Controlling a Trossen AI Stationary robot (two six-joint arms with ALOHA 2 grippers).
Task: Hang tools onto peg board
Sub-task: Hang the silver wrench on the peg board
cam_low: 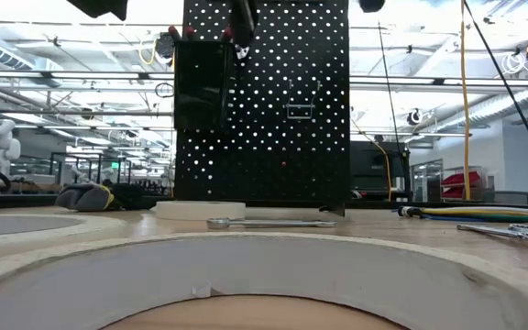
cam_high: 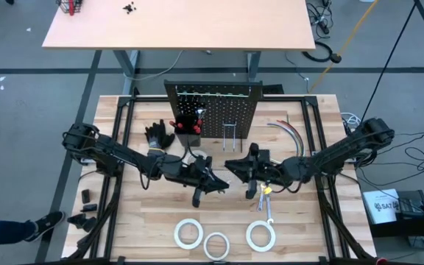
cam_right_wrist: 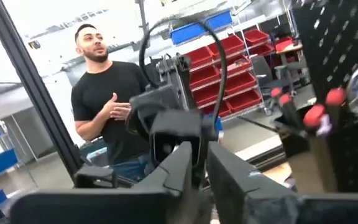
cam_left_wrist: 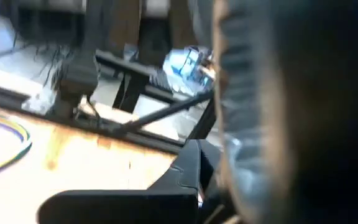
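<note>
Two dark grippers meet before the upright black perforated peg board in the high view, the left gripper clamped shut and the right gripper just beside it; the low view shows a slim silver wrench lying flat before the board, the left wrist view is too blurred to show what, if anything, is gripped, and the right wrist view shows that gripper's jaws barely parted, so this looks like a handover, and the next move calls for a clean lift to a hook.

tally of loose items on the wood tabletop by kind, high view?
White tape rolls: 4
Silver wrenches: 3, two lying close together and hard to separate
Black gloves: 1 bunch, pair count unclear
Curved multicoloured cables: 1 bundle
Total: 9
</note>
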